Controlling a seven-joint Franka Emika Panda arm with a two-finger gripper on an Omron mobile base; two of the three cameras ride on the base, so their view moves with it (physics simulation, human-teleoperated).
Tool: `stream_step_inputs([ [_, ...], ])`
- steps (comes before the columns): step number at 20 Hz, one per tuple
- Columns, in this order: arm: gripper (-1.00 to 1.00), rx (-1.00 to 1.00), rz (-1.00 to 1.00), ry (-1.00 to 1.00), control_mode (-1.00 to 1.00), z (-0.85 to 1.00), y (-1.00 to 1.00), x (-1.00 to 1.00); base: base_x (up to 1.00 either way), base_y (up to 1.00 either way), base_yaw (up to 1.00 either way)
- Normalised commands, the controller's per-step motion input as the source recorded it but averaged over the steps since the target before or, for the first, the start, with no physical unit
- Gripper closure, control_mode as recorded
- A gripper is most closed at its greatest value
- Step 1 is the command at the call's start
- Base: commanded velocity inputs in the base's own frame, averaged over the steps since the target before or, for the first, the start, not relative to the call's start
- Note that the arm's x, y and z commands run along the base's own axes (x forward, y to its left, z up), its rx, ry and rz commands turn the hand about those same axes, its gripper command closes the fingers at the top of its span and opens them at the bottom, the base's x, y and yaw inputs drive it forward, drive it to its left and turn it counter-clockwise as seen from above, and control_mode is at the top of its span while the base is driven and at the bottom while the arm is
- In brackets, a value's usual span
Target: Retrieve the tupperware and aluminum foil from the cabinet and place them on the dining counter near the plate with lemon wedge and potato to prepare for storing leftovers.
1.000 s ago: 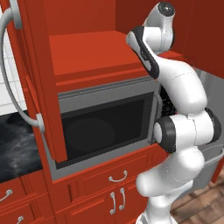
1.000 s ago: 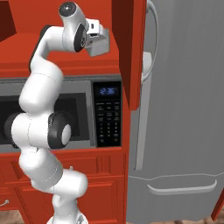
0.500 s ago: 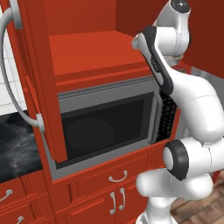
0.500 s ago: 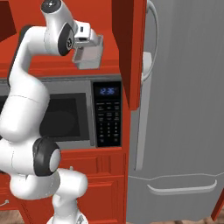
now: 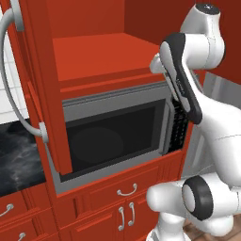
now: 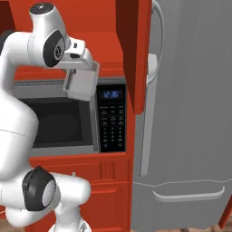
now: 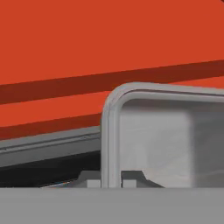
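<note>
Here my claw (image 6: 80,96) is pinched tight on the rim of the tub (image 6: 80,82), which hangs on edge in front of the microwave (image 6: 54,120), just below the open cabinet (image 5: 101,49), since I must carry it to the table.

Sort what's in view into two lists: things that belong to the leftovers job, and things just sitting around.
Job:
tupperware, clamped by its rim in the shut gripper, hanging in front of the microwave
cabinet, door open, shelf bare red where visible

Just around:
microwave
fridge
low red drawers
black worktop
</note>
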Motion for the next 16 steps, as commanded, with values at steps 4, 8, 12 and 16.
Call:
stream_step_inputs([
  [4, 1.0, -0.01, 0.0, 0.27, -1.0, -0.81, 0.02, -0.91, 0.0, 0.0, 0.0],
  [8, 1.0, -0.03, 0.0, 0.27, -1.0, -0.77, 0.05, -0.78, 0.0, 0.0, 0.0],
  [12, 1.0, -0.07, 0.0, 0.16, -1.0, -0.71, 0.02, -0.53, 0.0, 0.0, 0.0],
  [16, 1.0, -0.06, 0.0, 0.06, -1.0, -0.49, 0.0, -0.18, 0.0, 0.0, 0.0],
])
